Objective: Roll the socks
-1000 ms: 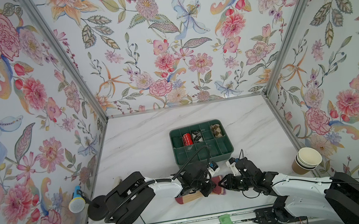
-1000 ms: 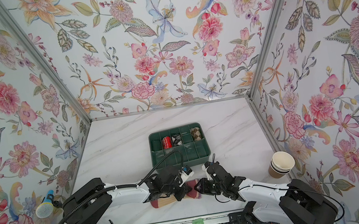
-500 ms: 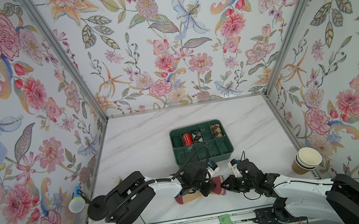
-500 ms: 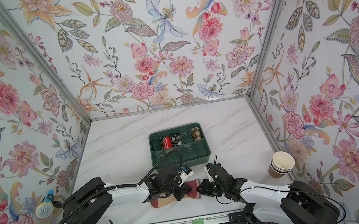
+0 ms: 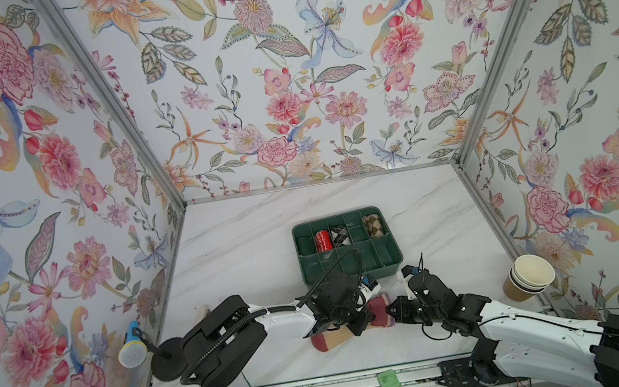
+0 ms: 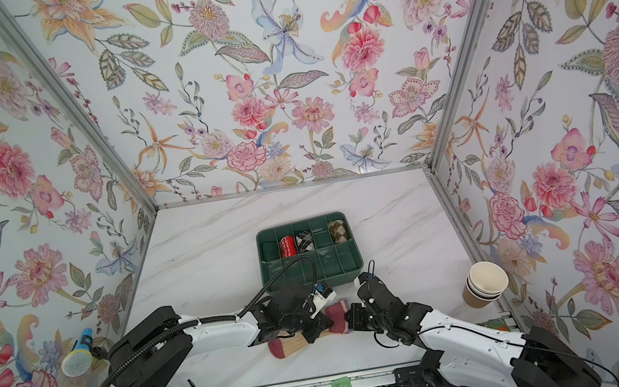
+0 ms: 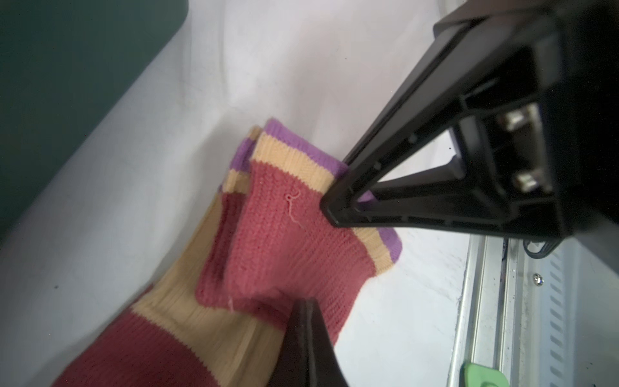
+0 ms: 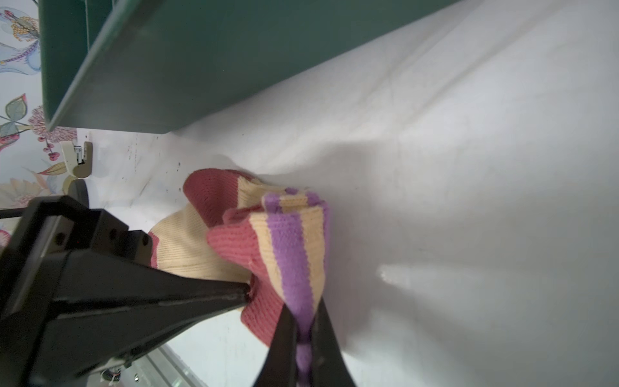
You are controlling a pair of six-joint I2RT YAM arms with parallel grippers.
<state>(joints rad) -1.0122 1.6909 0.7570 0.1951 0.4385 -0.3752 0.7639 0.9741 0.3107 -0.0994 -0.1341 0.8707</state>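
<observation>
The white marbled table (image 5: 263, 231) carries a dark green compartment tray (image 5: 383, 268) near its middle. The tray's far row holds rolled socks: one red (image 5: 322, 239), one black and white (image 5: 340, 236) and one brown and cream (image 5: 372, 225).

The socks (image 5: 380, 311) lie on the table close to its front edge, just in front of the tray's near wall and between the two grippers. They are a ribbed knit pair, laid one on the other with the edges slightly offset. Broad bands of brick red and cream alternate, and each cuff ends in a narrow cream stripe and a purple rim. The toe end lies flat and points to the left in both top views. The cuff end is folded back over the leg into a loose, puckered flap (image 7: 284, 241).

A stack of paper cups (image 5: 528, 277) stands well apart by the right wall.

The left gripper (image 7: 304, 335) is closed, its tips pinching the red knit at the fold. The right gripper (image 8: 303, 335) is closed almost fully on the purple cuff edge, which is squeezed between its fingers.

A small loose pink thread (image 7: 291, 207) curls on the red panel.
</observation>
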